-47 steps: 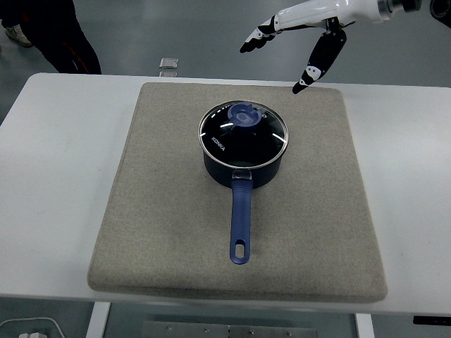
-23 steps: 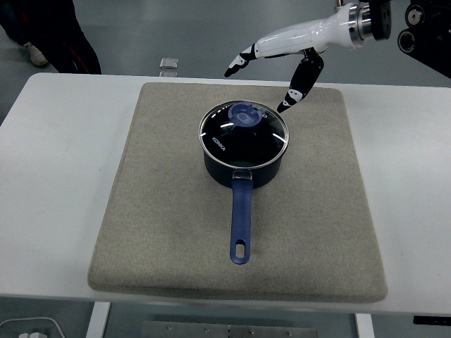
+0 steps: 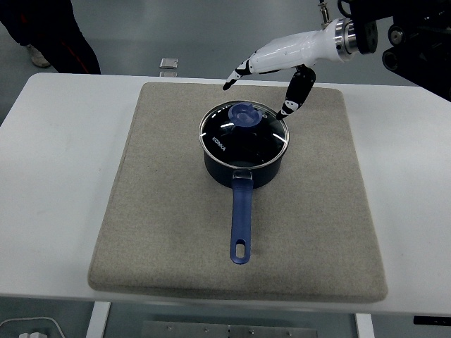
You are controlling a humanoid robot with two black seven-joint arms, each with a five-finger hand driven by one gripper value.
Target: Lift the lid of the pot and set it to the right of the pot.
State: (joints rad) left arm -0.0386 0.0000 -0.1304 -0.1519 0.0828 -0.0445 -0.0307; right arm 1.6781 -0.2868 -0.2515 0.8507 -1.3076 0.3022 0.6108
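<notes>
The dark blue pot (image 3: pixel 243 158) is sitting mid-mat (image 3: pixel 141 232), handle (image 3: pixel 241 225) pointing toward the near edge, glass lid (image 3: pixel 244 132) resting on it. Beyond, the right hand (image 3: pixel 278 60) is hovering with fingers spread, gripping nothing.

A dark blue pot (image 3: pixel 243 165) with a long blue handle stands on a beige mat (image 3: pixel 162 211) on the white bench (image 3: pixel 56 176), its glass lid (image 3: pixel 244 132) on. The right robot hand (image 3: pixel 271 67), fingers spread, hovers just beyond the lid's far-right rim.

The right hand (image 3: pixel 282 60) reaches in from the right, fingers spread (thumb hanging down).
</notes>
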